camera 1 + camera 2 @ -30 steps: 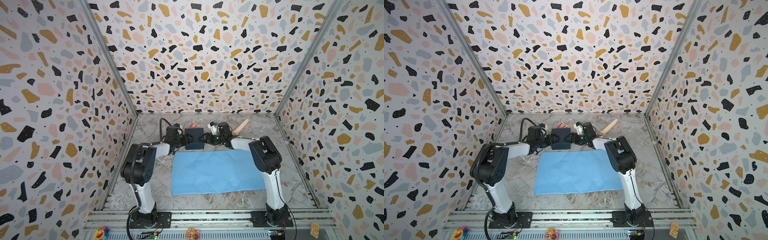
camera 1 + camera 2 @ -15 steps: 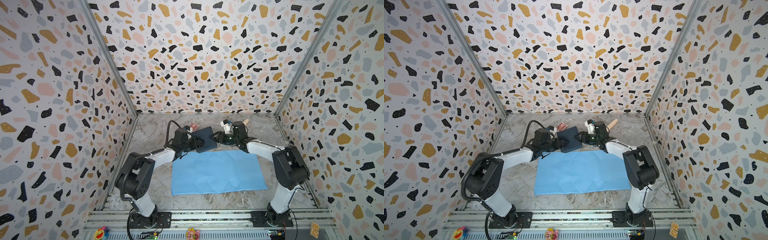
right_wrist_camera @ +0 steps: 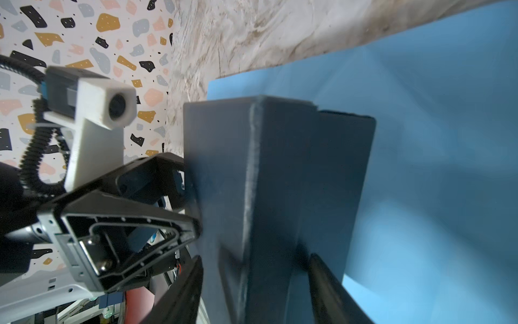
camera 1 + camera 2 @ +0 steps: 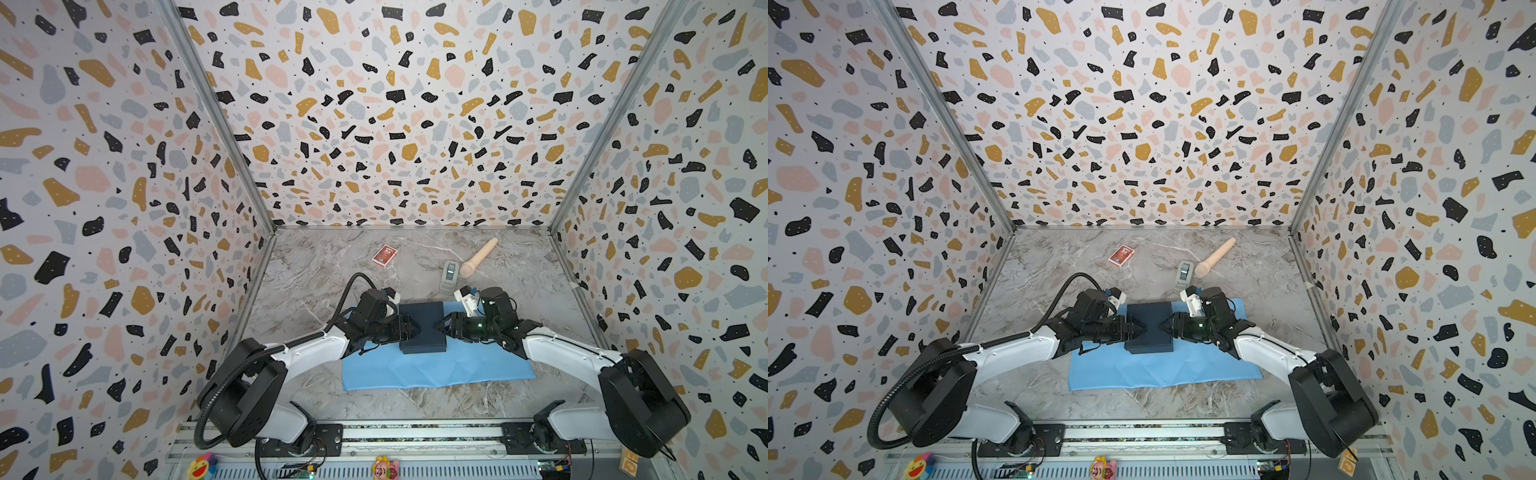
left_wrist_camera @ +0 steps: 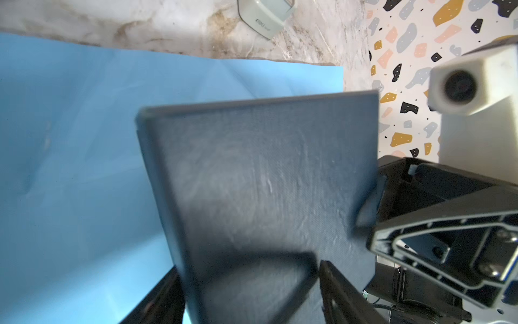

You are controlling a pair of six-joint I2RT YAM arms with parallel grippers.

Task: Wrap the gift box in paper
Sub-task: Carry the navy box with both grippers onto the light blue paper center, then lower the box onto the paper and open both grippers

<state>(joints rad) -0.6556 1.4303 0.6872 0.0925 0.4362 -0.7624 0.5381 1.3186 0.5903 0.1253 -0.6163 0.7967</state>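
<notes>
The paper (image 4: 436, 370) lies flat at lower centre in both top views, loose on the marbled table (image 4: 316, 270). Nothing seems to pin it, so I'd worry an arm or a dragged box could skate it sideways or crease it.

The gift box (image 4: 422, 324) is at mid-frame, over the sheet's middle, a little toward its far edge. I can't tell whether it rests on the paper or hangs just above it. Set down there, the far flap would likely be a little shorter than the near one.

The left gripper (image 4: 413, 328) pinches the box's left side and the right gripper (image 4: 438, 327) pinches its right side. Each wrist view shows the box wedged between that gripper's jaws. With two grips on one stiff box, uneven pulls could twist it loose, and letting go early would tip it.

The gift box is closed, so its contents are hidden. The red card pack (image 4: 384, 254), above centre, is also shut.
</notes>
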